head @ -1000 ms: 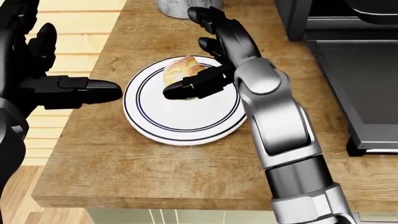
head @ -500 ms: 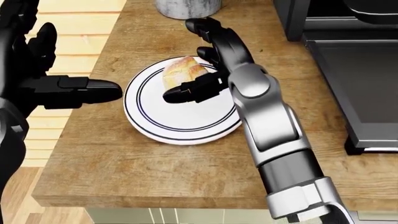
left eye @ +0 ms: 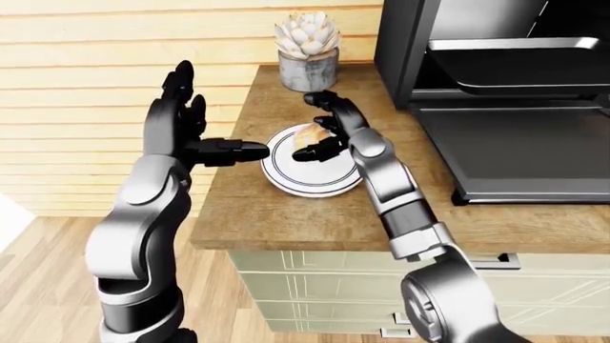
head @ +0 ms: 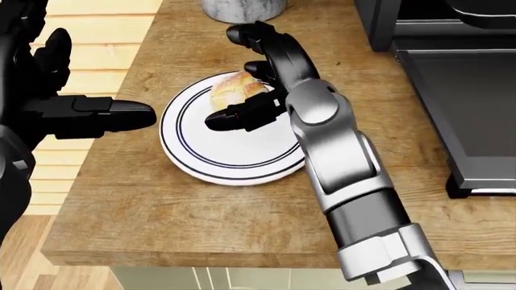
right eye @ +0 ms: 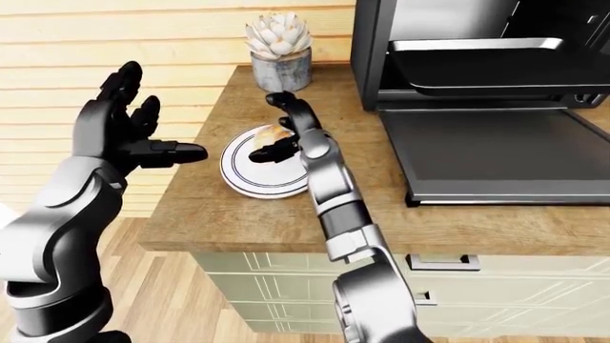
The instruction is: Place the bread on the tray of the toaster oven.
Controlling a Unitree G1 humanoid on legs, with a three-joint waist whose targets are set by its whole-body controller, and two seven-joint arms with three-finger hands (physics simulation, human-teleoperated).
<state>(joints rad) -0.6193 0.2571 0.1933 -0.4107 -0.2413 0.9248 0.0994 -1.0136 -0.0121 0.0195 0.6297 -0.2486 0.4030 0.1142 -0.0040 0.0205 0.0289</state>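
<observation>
Wooden counter point(head: 161, 205): right hand point(head: 246, 90) arches, fingers spread, over bread point(head: 234, 86); left hand point(head: 72, 96) released.

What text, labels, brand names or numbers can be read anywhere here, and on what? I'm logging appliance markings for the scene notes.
None can be read. The toaster oven, its tray, the plate, the plant pot and the cabinet fronts show no lettering, numbers or signs in any view.

Bare wooden counter point(head: 186, 205) around the white blue-ringed plate point(head: 234, 158). Grey stone plant pot point(left eye: 308, 69) just above it. Dropped black toaster-oven door point(left eye: 515, 153) blocking the right.
</observation>
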